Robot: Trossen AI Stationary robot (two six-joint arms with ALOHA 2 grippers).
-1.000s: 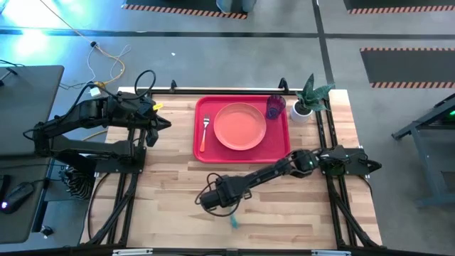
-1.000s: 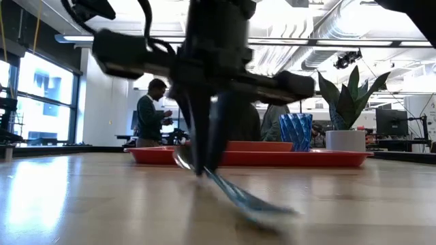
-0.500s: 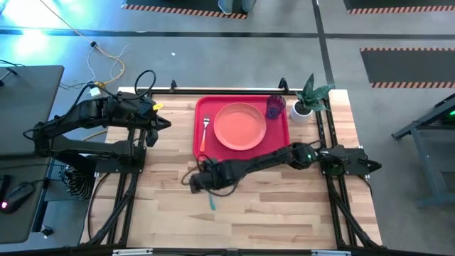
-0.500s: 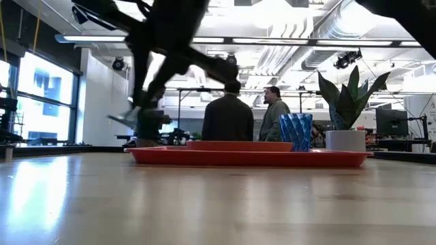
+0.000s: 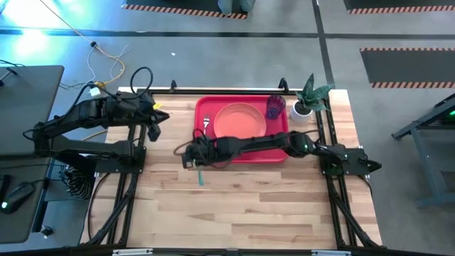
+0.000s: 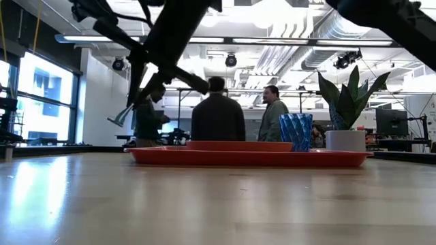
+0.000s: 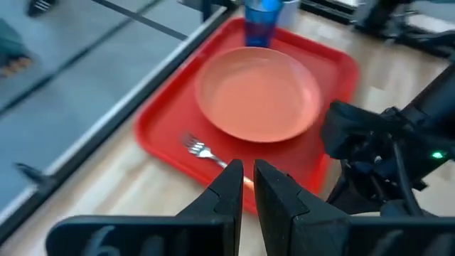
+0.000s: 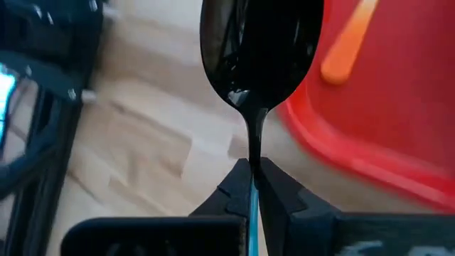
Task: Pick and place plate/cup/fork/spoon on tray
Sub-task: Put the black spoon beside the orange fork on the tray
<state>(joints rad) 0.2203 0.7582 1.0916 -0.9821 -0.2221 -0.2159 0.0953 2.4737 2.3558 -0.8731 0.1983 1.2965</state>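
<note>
The red tray (image 5: 279,129) at the table's far middle holds the pink plate (image 5: 240,121), the blue-purple cup (image 5: 276,107) at its far right corner and the fork (image 5: 206,122) along its left side. My right gripper (image 5: 190,155) reaches across the tray's near edge to its near left corner. It is shut on the spoon (image 5: 200,176), whose dark bowl (image 8: 259,50) fills the right wrist view. My left gripper (image 5: 158,121) waits shut, left of the tray; its fingers show in its wrist view (image 7: 247,174). My right gripper pinches the spoon's thin neck (image 8: 253,153), just behind the bowl, between its two fingers. The teal handle (image 5: 200,176) sticks out from the gripper toward the table's near edge. The spoon is lifted clear of the table, as the low view (image 6: 120,117) shows.
A white pot with a green plant (image 5: 304,107) stands right of the tray at the far right. The fork's orange handle (image 8: 348,43) lies just inside the tray's rim (image 8: 370,167), beside the spoon's bowl. People stand in the room beyond the table (image 6: 218,112).
My right gripper has lifted the spoon, whose handle end was on the table a second ago. It has carried the spoon from the table's near middle toward the far left, up to the tray's near left corner. The spoon now hangs clear of the wood.
</note>
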